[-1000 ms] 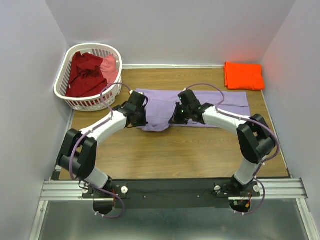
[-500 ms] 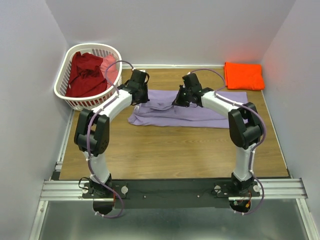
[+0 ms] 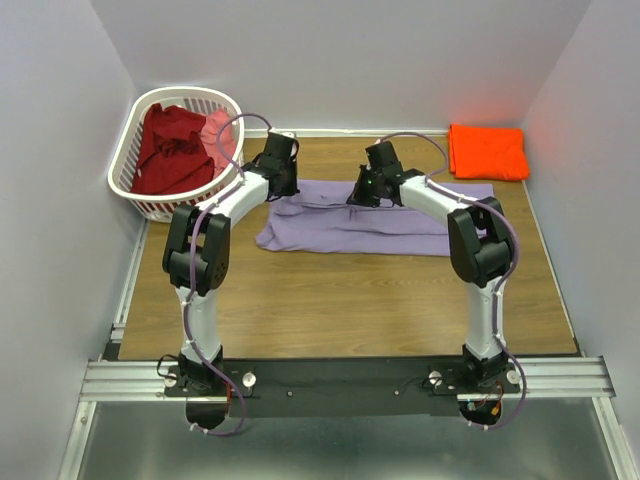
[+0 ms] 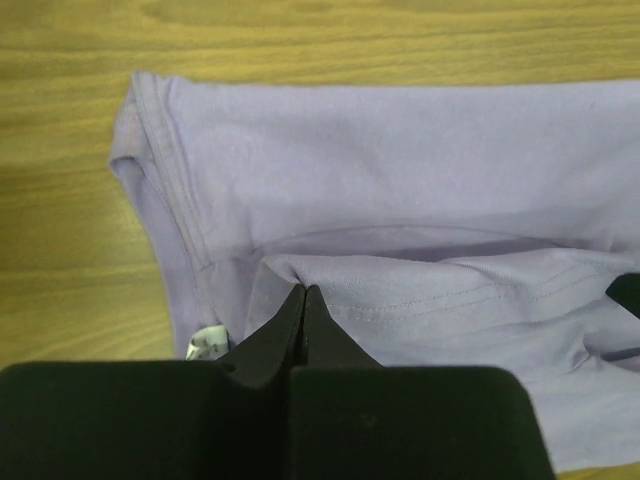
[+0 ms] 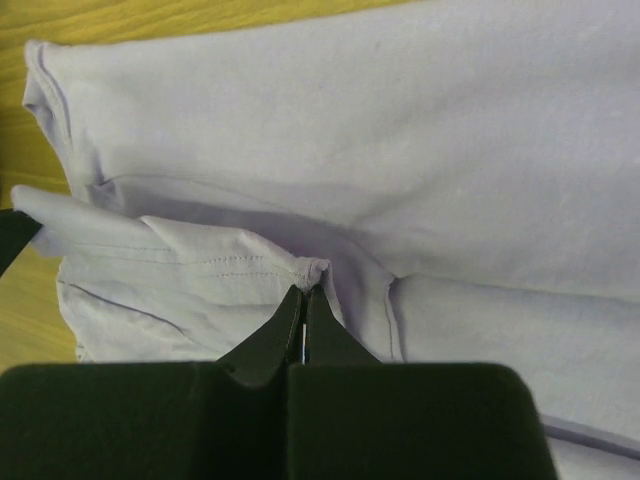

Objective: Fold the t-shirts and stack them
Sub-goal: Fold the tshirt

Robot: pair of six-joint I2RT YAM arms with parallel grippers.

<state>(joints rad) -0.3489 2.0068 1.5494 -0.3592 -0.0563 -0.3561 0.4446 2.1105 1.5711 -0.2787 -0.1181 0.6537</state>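
Observation:
A lavender t-shirt (image 3: 380, 220) lies spread across the far half of the table, its near edge folded over toward the back. My left gripper (image 3: 283, 185) is shut on that folded hem (image 4: 300, 278) near the shirt's left end. My right gripper (image 3: 362, 192) is shut on the same hem (image 5: 315, 270) near the middle. A folded orange t-shirt (image 3: 487, 151) rests at the back right corner. Dark red (image 3: 172, 148) and pink (image 3: 220, 135) t-shirts lie crumpled in the basket.
The white slotted laundry basket (image 3: 128, 160) stands at the back left corner, just left of my left arm. Walls close in the table on three sides. Bare wood (image 3: 340, 300) stretches between the shirt and the arm bases.
Both grippers have carried the shirt's near edge away from me toward the back of the table, folding it over the rest of the shirt. The arms have stretched out farther.

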